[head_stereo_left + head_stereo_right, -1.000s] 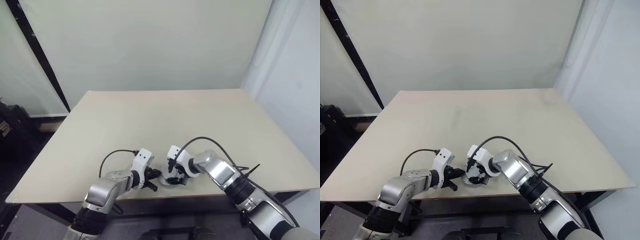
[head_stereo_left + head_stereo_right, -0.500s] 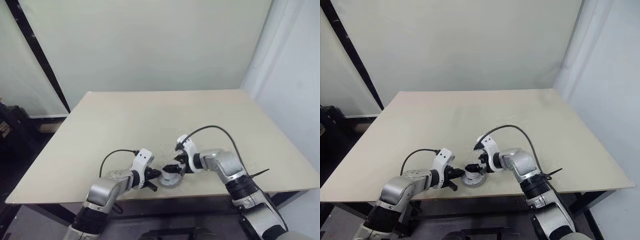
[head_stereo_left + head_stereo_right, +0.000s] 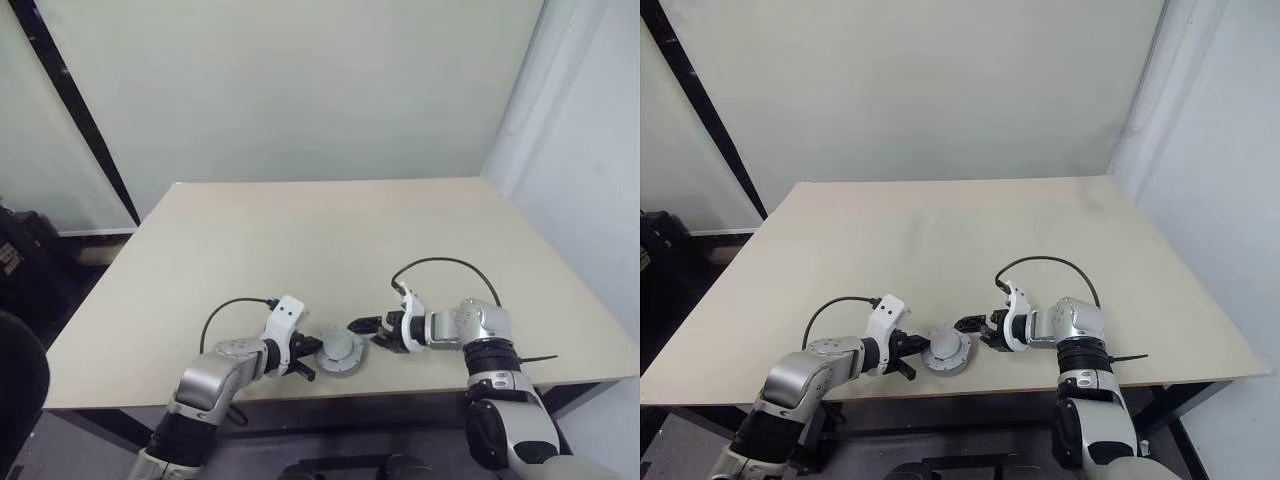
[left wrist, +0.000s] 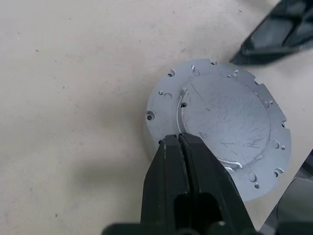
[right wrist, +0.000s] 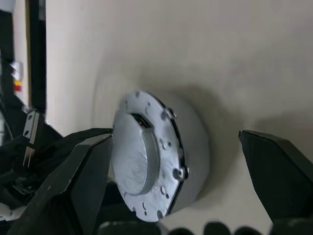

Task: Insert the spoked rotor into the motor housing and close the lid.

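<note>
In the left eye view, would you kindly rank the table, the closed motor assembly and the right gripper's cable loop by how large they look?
1. The table, by far the largest.
2. The cable loop over the right gripper.
3. The lid on the grey assembly, slightly smaller than the loop; the two look close, so this order is tentative.

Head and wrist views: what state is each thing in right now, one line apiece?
lid: seated flat on top of the round assembly, covering it.
motor housing: closed under the lid, standing on the table, grey side wall showing.
left gripper: fingers shut, tips at the lid's edge.
right gripper: fingers wide open, beside the assembly, holding nothing.
table: bare beige top.
</note>
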Controlling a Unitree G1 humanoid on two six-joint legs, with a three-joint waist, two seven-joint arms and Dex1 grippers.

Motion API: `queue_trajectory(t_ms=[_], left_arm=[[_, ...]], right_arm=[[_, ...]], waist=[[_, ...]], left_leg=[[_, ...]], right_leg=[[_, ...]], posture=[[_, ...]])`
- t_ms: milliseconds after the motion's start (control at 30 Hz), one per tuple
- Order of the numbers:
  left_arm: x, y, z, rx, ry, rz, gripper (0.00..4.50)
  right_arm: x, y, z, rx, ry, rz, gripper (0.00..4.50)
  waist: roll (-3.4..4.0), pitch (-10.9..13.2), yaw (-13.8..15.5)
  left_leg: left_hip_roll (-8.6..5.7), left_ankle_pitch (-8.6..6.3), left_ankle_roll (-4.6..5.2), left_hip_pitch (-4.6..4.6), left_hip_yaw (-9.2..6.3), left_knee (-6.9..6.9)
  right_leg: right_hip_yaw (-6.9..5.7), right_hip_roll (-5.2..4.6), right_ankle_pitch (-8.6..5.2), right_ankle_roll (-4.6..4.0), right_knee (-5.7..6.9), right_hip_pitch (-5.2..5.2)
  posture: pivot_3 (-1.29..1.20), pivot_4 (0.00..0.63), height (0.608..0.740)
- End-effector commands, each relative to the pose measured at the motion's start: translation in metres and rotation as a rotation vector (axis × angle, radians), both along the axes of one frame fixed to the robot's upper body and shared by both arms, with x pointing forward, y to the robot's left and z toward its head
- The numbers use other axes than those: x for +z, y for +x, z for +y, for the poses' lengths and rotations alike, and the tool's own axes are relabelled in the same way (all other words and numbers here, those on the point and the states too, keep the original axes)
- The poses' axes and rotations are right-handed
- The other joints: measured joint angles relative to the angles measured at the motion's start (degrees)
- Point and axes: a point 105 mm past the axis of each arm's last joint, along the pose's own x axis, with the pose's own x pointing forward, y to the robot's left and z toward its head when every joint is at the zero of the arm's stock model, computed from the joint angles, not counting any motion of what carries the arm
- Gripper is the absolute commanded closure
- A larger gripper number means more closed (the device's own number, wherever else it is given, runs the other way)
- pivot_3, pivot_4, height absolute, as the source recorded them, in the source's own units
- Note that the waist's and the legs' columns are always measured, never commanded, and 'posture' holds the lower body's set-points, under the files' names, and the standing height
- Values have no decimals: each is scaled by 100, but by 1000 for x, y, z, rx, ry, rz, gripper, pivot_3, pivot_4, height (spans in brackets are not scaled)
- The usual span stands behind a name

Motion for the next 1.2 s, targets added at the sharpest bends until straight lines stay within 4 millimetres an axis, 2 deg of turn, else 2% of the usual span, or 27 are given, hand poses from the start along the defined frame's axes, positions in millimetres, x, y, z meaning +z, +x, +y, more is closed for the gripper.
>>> queue_trajectory(t_ms=[33,167,500,800,900,1033,1200], left_arm=[[-3,-3,-6,-24,3,15,4500],[-2,-3,-6,-22,2,12,4500],[-2,-4,-3,-14,6,14,4500],[-1,-2,-4,-11,3,10,4500],[-1,-2,-3,-8,4,8,4500],[-1,-1,-3,-4,5,6,4500],[0,-1,-2,1,3,2,4500]], right_arm=[[7,8,5,-28,60,10,16],[2,2,10,-40,121,73,16],[4,-19,39,30,241,151,16],[5,-19,40,15,258,159,16],[4,-22,41,27,258,172,639],[3,-25,42,37,257,179,2031],[1,-29,43,52,248,188,3258]], waist=[[1,-1,-4],[1,-1,-18],[1,-1,-33],[2,-1,-35],[2,-1,-36],[2,0,-71],[4,0,-146]], left_leg=[[0,0,0,1,1,0],[4,0,1,2,2,2],[10,-3,2,3,1,-6],[15,-4,3,5,1,-18],[15,-4,3,5,1,-18],[17,-4,3,2,2,-25],[19,-4,3,7,0,-35]], right_leg=[[0,0,0,0,0,0],[-1,3,0,0,-1,2],[-2,7,0,0,-2,-1],[-5,9,0,0,-2,-6],[-4,9,0,0,-3,-7],[-1,8,0,0,-3,-17],[-3,10,0,0,-3,-15]], posture=[[0,0,740],[0,0,740],[0,0,740],[0,0,740],[0,0,740],[0,0,740],[0,0,740]])
